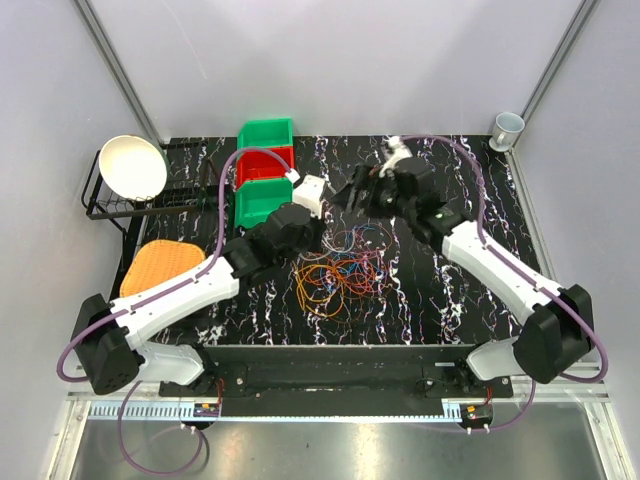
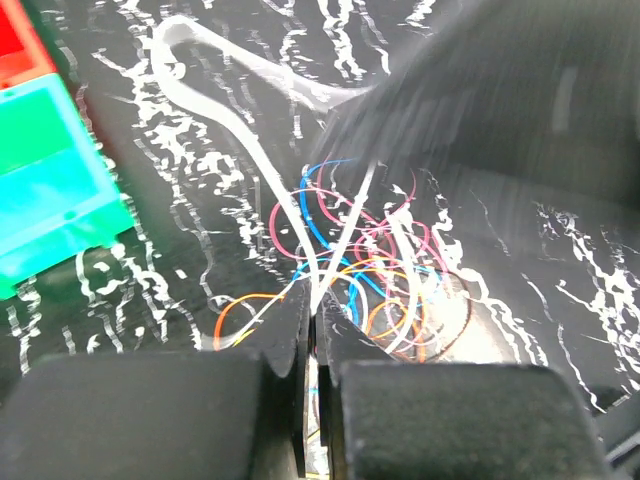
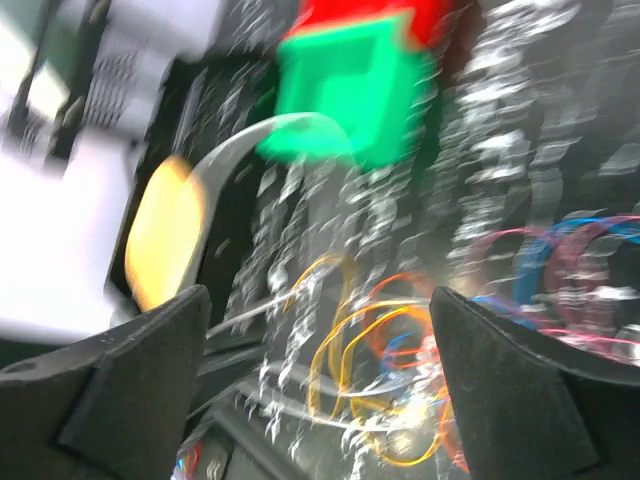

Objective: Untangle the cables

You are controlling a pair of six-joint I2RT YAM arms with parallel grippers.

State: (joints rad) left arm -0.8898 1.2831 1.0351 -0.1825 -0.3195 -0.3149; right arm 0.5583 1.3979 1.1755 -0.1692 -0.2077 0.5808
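Note:
The cables (image 1: 340,268) lie in a loose tangle of thin orange, yellow, red, blue and white loops in the middle of the black marbled table (image 1: 450,300). My left gripper (image 1: 322,236) sits at the pile's left edge. In the left wrist view, the left gripper (image 2: 315,312) is shut, with a white cable (image 2: 250,150) running into the seam between its fingertips; the coloured cables (image 2: 370,260) lie just ahead. My right gripper (image 1: 346,196) hovers above the pile's far side. The blurred right wrist view shows the right gripper (image 3: 318,300) open, with yellow and orange cables (image 3: 380,350) below the gap and nothing held.
Green and red bins (image 1: 265,170) stand at the back left of the table. A white bowl (image 1: 132,166) rests on a black rack beyond the left edge, with an orange pad (image 1: 160,266) in front of it. A cup (image 1: 507,128) stands at the far right corner.

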